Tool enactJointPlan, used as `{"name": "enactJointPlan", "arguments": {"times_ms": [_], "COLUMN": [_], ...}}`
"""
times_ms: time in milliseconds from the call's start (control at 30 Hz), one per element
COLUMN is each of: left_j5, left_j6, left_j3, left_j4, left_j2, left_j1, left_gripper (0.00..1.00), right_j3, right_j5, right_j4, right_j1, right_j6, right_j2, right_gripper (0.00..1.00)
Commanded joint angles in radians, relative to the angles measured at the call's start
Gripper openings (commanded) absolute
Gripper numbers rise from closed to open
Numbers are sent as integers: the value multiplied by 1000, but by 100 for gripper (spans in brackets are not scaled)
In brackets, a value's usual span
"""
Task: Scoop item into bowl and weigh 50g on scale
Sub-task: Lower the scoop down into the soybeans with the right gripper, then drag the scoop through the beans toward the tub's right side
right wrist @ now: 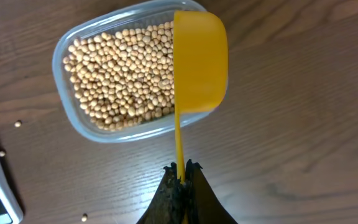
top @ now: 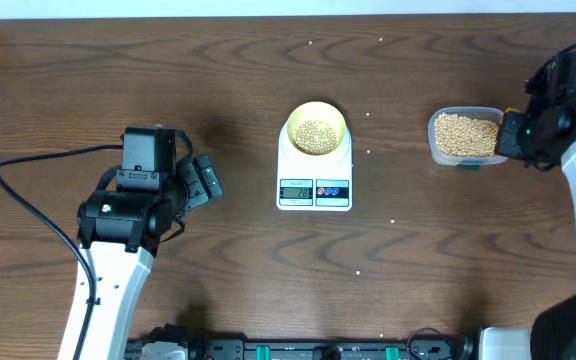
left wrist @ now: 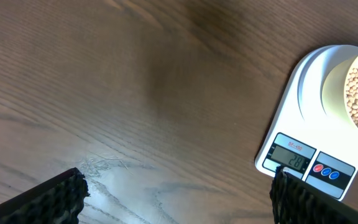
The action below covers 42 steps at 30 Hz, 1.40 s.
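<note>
The pale-yellow bowl point(top: 315, 113) stands on the white scale point(top: 314, 170) at mid-table and holds a layer of tan beans point(top: 315, 135). The left wrist view shows the scale point(left wrist: 303, 106), its lit display point(left wrist: 293, 155) and the bowl point(left wrist: 332, 87) at the right edge. My left gripper point(top: 208, 180) point(left wrist: 179, 186) hangs open over bare wood, left of the scale. My right gripper point(top: 513, 135) point(right wrist: 181, 169) is shut on the thin handle of a bright yellow scoop point(right wrist: 199, 62). The scoop's cup hangs over the right end of a clear container point(right wrist: 64, 56) full of beans point(right wrist: 123, 74).
The clear container point(top: 463, 136) sits to the right of the scale. Stray beans lie on the wood, such as one point(top: 393, 222) in front of the container, one point(top: 368, 113) beside the bowl and one point(right wrist: 17, 123) near the scale's corner. A black cable point(top: 28, 170) loops out to the left of the left arm.
</note>
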Motion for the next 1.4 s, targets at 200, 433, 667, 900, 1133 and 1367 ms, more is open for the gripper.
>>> {"name": "enactJointPlan", "arguments": {"times_ms": [200,433,667,900,1133,1367], "left_j5": [-17,-17,-17,-17,-17,-17], "left_j6": [-1,-1,-1,-1,-1,-1], "left_j3": [11,11,11,11,11,11], "left_j4": [-3,-3,-3,-3,-3,-3], "left_j2": [1,1,1,1,1,1], "left_j1": [6,6,6,6,6,6], "left_gripper": [96,96,96,96,96,96], "right_j3": [-10,-10,-10,-10,-19,-40], "right_j5": [-55,-126,-211,-250,-275,-348], "right_j4": [34,56,61,60,60,75], "right_j1": [3,3,3,3,3,0], "right_j6": [27,38,37,37,38,38], "right_j2": [112,162,163,163,163,163], "right_gripper": [1,1,1,1,1,1]}}
